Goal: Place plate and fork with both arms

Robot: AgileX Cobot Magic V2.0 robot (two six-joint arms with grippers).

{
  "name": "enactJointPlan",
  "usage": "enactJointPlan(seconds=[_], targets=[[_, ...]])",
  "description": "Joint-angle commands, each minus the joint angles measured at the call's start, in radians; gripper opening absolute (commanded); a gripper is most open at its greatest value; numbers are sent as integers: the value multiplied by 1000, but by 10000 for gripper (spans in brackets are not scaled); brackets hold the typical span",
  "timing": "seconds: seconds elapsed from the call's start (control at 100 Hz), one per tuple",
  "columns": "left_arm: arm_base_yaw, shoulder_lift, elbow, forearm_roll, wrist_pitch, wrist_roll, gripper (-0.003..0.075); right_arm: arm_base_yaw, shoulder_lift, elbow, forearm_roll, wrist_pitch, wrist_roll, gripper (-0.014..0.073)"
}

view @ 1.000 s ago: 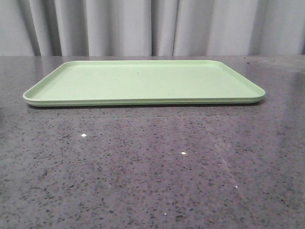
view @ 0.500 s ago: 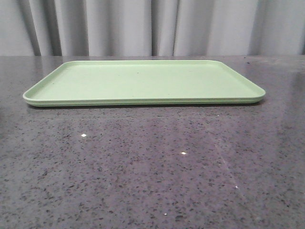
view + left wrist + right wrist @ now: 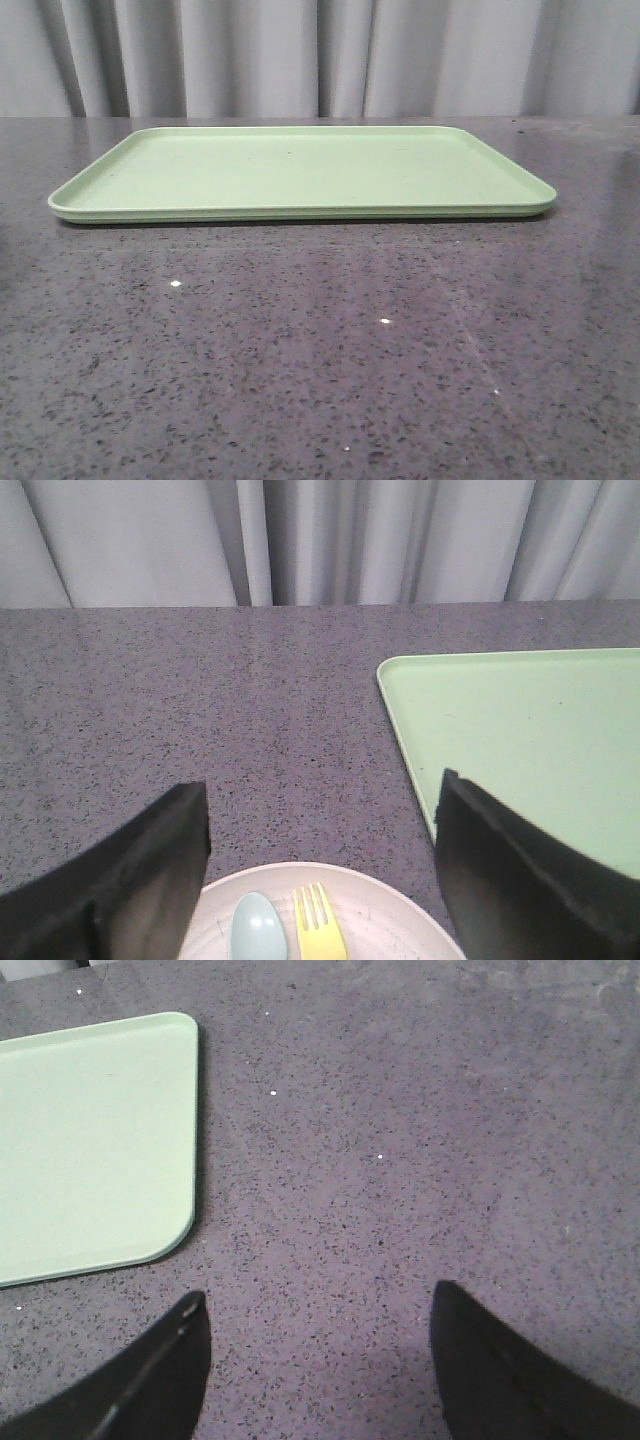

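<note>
Resting on the plate (image 3: pixel 390 912), the fork (image 3: pixel 318 926) lies beside a spoon (image 3: pixel 255 928).

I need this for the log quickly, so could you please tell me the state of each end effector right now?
Left end effector: open, holding nothing, above the round pale pink-cream plate.
Right end effector: open, holding nothing.

The pale pink-cream plate (image 3: pixel 400 920) is seen lying flat on the desk (image 3: pixel 200 700). The yellow fork (image 3: pixel 318 927) is laid inside it, tines up.
</note>
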Motion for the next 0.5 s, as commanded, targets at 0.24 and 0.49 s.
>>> enactJointPlan(seconds=[0.24, 0.49], targets=[[24, 8, -34, 85, 111, -69, 470, -7, 7, -31, 1, -68, -10, 484], [109, 12, -34, 305, 216, -235, 471, -7, 7, -31, 1, -63, -10, 484]])
